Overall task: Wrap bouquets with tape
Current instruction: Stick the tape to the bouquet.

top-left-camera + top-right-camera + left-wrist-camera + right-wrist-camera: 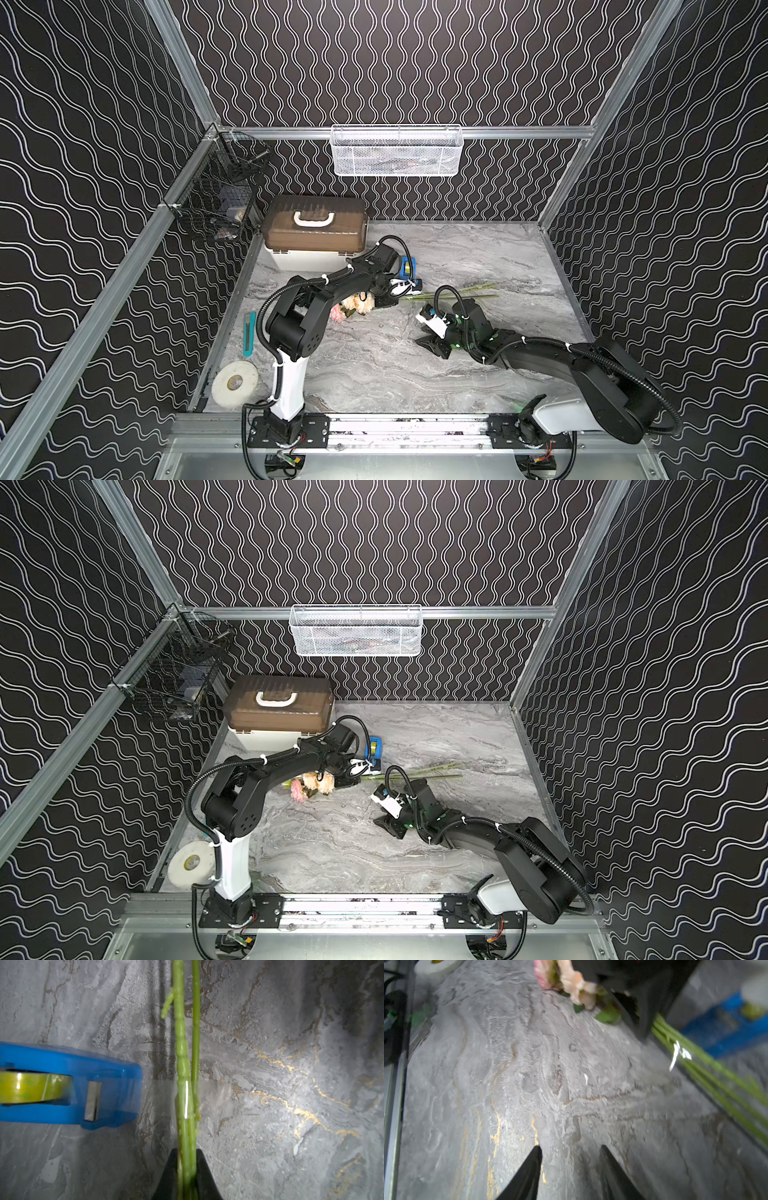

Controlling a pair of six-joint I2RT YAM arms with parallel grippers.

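Observation:
The bouquet lies on the marble table, its pink and cream flowers (357, 305) (316, 783) half under my left arm and its green stems (457, 291) pointing right. My left gripper (187, 1151) (388, 300) is shut on the stems (185, 1064). A strip of clear tape (212, 1095) lies across them. The blue tape dispenser (83, 1084) (408, 268) with its yellowish roll (31, 1086) stands just behind the stems. My right gripper (570, 1147) (432, 345) (388, 825) is open, holds nothing, and hangs low over the table in front of the stems (716, 1076).
A brown-lidded box (316, 232) stands at the back left. A teal utility knife (248, 334) and a large flat white roll (235, 382) lie along the left edge. A white mesh basket (397, 151) and a black wire basket (216, 203) hang on the walls.

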